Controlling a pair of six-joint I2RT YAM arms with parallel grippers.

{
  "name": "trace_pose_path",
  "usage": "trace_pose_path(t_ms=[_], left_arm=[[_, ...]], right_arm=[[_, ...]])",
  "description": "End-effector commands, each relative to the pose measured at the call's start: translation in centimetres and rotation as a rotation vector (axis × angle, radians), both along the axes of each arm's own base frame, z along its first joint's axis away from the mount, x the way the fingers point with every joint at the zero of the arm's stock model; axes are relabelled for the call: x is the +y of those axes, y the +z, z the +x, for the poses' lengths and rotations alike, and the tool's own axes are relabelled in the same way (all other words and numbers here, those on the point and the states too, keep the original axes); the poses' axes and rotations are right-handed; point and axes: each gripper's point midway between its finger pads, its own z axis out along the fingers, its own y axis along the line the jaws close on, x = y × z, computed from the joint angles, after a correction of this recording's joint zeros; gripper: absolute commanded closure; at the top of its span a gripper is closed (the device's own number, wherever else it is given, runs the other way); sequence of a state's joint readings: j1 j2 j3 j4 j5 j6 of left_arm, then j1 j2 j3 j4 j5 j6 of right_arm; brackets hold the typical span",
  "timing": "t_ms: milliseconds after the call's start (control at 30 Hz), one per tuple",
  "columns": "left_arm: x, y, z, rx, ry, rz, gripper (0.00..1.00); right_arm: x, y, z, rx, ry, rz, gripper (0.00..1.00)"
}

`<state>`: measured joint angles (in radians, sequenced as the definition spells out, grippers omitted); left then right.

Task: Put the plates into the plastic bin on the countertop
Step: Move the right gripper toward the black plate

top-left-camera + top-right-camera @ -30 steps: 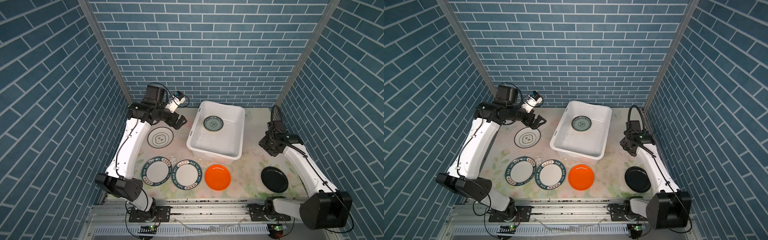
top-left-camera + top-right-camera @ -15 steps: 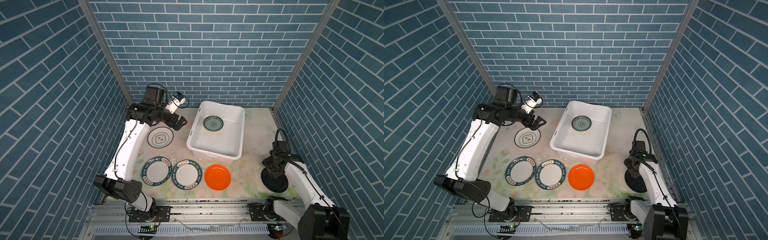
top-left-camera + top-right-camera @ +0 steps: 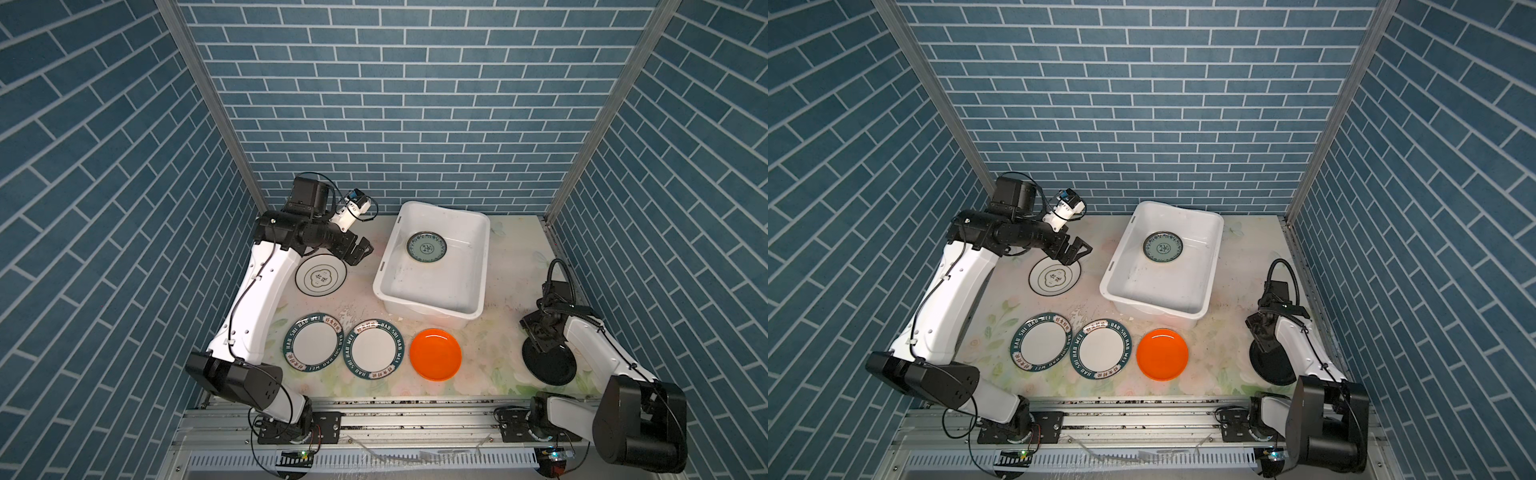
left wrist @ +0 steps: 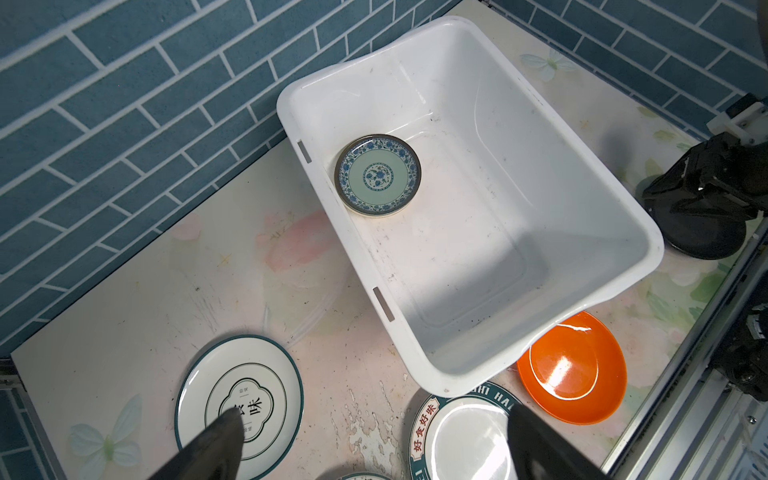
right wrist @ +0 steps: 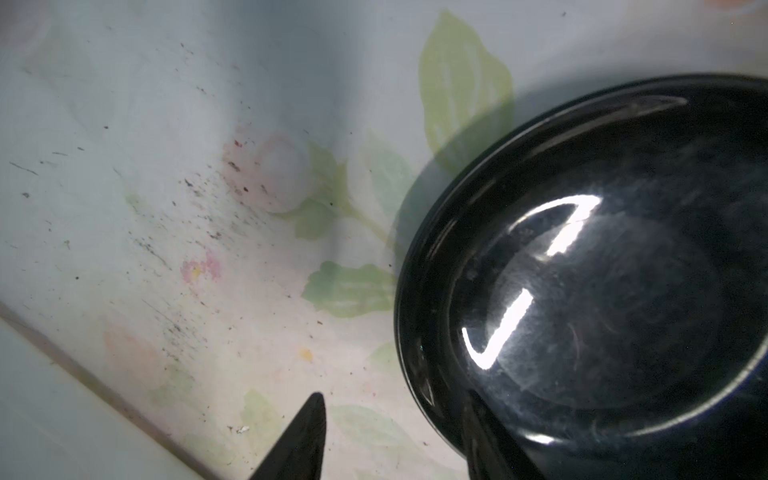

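The white plastic bin (image 3: 432,286) (image 4: 478,249) stands on the flowered countertop (image 3: 511,266) and holds a blue-green patterned plate (image 3: 427,247) (image 4: 377,174). In front lie two green-rimmed plates (image 3: 312,341) (image 3: 372,350) and an orange plate (image 3: 435,354). My left gripper (image 3: 359,251) (image 4: 374,411) hangs open over the edge of a white black-rimmed plate (image 3: 321,275) (image 4: 249,374). At the front right, my right gripper (image 3: 540,336) (image 5: 395,395) is open and straddles the rim of the black plate (image 3: 552,365) (image 5: 602,270), one finger inside, one over the countertop.
Blue brick walls close in the back and both sides. A metal rail (image 3: 415,409) runs along the front edge. The bin's near corner overhangs a green-rimmed plate (image 4: 573,370) in the left wrist view.
My right arm swung from beside the bin toward the front and came down at the black plate's rim. The left arm has barely moved.
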<state>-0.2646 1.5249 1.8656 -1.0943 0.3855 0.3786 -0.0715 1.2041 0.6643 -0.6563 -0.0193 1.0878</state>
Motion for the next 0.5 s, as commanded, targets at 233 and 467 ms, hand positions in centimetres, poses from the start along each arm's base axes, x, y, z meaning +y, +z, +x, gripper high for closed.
trace_pose_path(t_ms=[233,467], left_arm=[[0.5,-0.2,-1.2,-0.007,0.003,0.028,0.0],[0.7,-0.4,-1.1,-0.007,0.01,0.038,0.0]], right_arm=[[0.0,-2.4,1.0,0.03,-0.003,0.027,0.46],[0.3,-3.3,2.0,0.04,0.012,0.044,0.47]])
